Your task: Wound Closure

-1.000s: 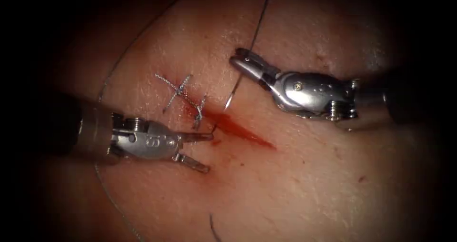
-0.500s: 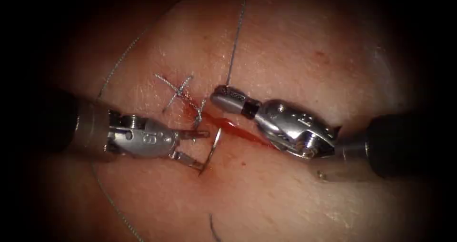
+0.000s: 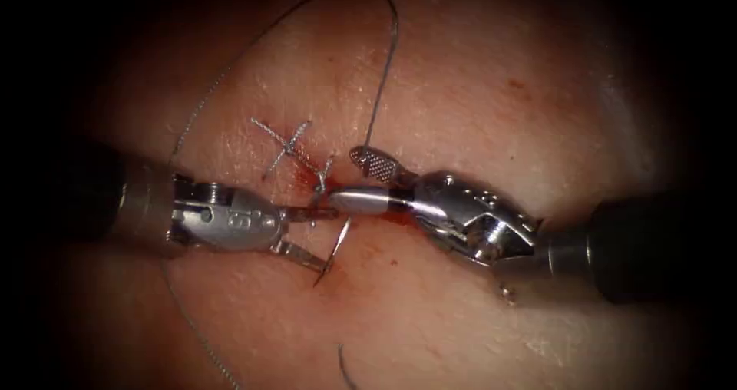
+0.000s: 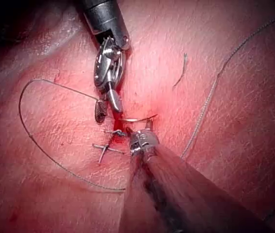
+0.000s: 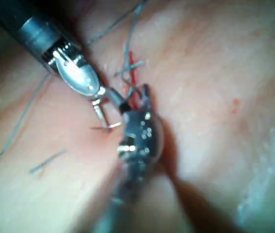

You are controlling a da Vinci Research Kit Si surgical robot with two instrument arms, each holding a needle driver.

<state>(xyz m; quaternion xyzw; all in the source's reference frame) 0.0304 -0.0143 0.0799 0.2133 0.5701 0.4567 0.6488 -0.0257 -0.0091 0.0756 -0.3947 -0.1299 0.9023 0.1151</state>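
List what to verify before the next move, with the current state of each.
1. Left tool free: ok. Jaws open, holding nothing.
2. Right tool free: ok. Jaws open over the cut, holding nothing.
3. Needle located: ok. It sits just left of the cut, standing in the gap between the left tool's jaws, point end near the lower jaw's tip.
4. Needle in the tissue: cannot tell.
5. Thread free of the tools: cannot tell. Its loop comes down right beside the right tool's upper jaw.
6. Stitches at the cut's upper end: ok, crossed and in place.
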